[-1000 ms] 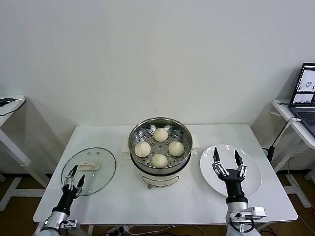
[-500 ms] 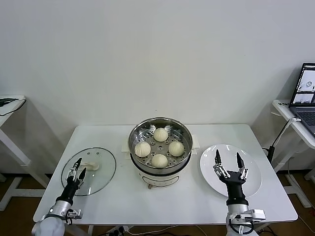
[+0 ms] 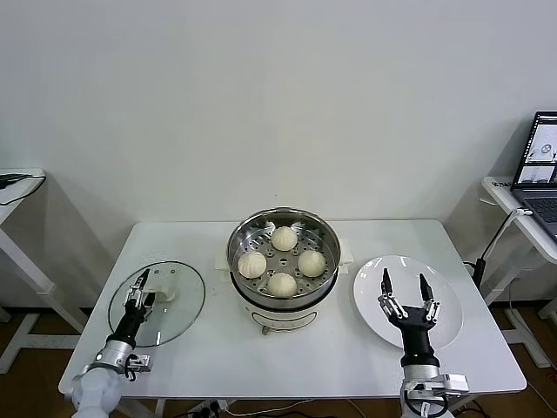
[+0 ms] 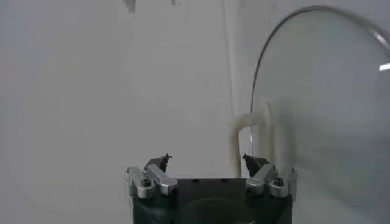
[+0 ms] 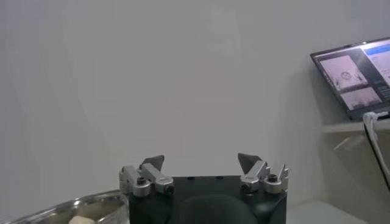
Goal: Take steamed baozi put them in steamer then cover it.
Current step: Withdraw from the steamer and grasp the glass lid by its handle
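Note:
Several cream-white baozi (image 3: 282, 284) sit on the perforated tray inside the steel steamer (image 3: 324, 283) at the table's middle. The clear glass cover (image 3: 178, 309) with its white handle (image 3: 162, 292) lies flat on the table at the left. My left gripper (image 3: 139, 286) is open over the cover's near part, just short of the handle. In the left wrist view the handle (image 4: 251, 126) stands ahead of the open gripper (image 4: 207, 161) beside the cover (image 4: 329, 109). My right gripper (image 3: 406, 288) is open and empty above the white plate (image 3: 448, 320).
The white plate lies to the right of the steamer. A laptop (image 3: 540, 161) stands on a side table at the far right, also in the right wrist view (image 5: 356, 76). Another side table edge (image 3: 17, 178) is at the far left.
My left gripper has moved forward over the cover toward its handle. My right gripper has stayed nearly still over the plate.

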Available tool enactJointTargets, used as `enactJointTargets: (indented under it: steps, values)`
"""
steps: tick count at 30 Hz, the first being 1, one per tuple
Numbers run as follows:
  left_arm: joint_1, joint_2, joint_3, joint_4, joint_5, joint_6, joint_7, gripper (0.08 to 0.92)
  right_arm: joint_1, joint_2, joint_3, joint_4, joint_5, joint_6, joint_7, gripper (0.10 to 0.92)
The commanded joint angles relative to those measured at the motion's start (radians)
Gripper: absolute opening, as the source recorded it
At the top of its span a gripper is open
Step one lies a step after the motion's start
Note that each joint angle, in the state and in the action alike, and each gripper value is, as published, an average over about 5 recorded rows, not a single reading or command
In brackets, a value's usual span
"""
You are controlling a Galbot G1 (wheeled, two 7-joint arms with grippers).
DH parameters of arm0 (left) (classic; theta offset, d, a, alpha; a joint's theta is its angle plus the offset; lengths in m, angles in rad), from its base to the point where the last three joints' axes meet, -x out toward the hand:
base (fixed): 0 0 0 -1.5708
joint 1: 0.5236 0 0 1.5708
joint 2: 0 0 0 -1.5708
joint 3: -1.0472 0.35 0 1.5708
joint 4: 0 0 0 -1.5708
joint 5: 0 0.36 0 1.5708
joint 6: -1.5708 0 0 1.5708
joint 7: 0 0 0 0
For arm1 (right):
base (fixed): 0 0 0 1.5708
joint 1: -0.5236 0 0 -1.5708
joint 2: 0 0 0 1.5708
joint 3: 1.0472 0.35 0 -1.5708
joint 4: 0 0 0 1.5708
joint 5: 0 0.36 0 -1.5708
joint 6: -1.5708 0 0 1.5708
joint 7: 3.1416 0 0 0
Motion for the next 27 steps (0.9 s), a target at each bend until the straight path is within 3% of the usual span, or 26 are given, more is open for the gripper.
enactJointTargets:
  steps: [1, 6, 16, 27]
  values:
    - [-0.036, -0.001, 0.003, 0.047, 0.014, 0.003, -0.004, 0.823, 0.0, 0.003, 0.002, -0.007, -0.006, 0.004, -0.001, 0.823]
    - [-0.042, -0.007, 0.002, 0.067, 0.014, 0.008, -0.003, 0.777, 0.003, 0.005, 0.0, -0.02, -0.014, 0.013, -0.003, 0.823]
    - [-0.05, -0.011, 0.003, 0.102, 0.021, -0.002, -0.006, 0.488, 0.01, 0.005, 0.002, -0.044, -0.028, 0.032, -0.006, 0.823]
    - [-0.006, -0.008, -0.02, -0.053, -0.003, 0.0, 0.009, 0.202, 0.019, 0.006, -0.001, -0.048, -0.029, 0.034, -0.004, 0.823]
